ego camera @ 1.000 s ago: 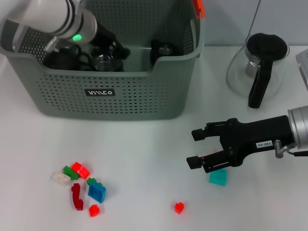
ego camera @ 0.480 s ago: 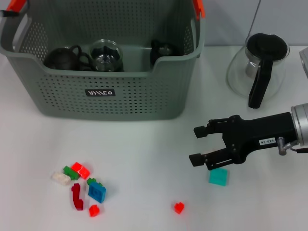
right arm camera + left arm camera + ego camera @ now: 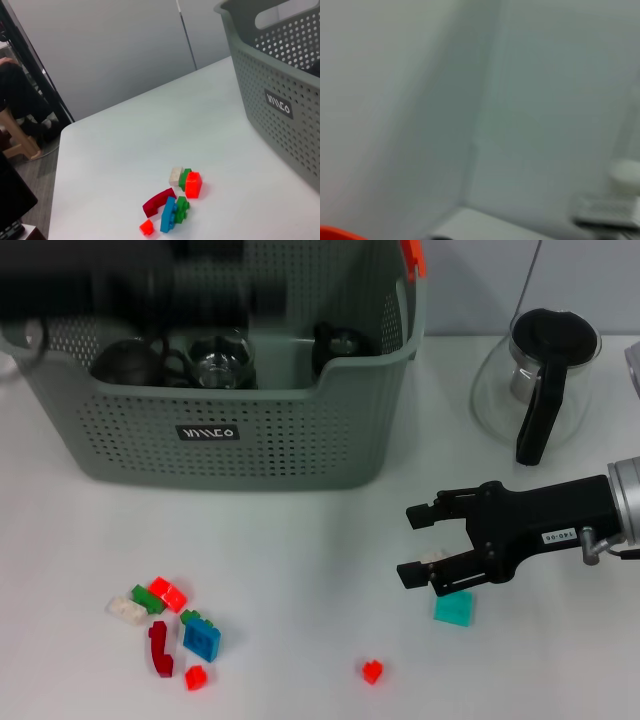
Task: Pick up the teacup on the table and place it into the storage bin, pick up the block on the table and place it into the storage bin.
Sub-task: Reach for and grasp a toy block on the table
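Nearest on the white bench (image 3: 300, 540) lie loose toy bricks: a small red one (image 3: 372, 671) alone at the front, and to the left a cluster (image 3: 165, 630) of red, green, white, blue and dark red pieces, which the right wrist view also shows lying together. A little farther back on the right, the right tool (image 3: 418, 543) reaches in from the right edge with its two black fingers spread apart and holding nothing. It sits just above and beside a teal block (image 3: 455, 609), holding still and not lined up to come down on that piece, though a block is one of the things to be stored. Beyond it, a glass pot with a black lid and handle (image 3: 538, 380) stands at the right rear. The storage bin (image 3: 230, 430), a grey-green perforated basket, stands at the left rear with dark cups (image 3: 215, 360) already resting inside, so the teacup part looks done. A dark blurred shape, seemingly the left arm, crosses above the bin; the left tool is open.
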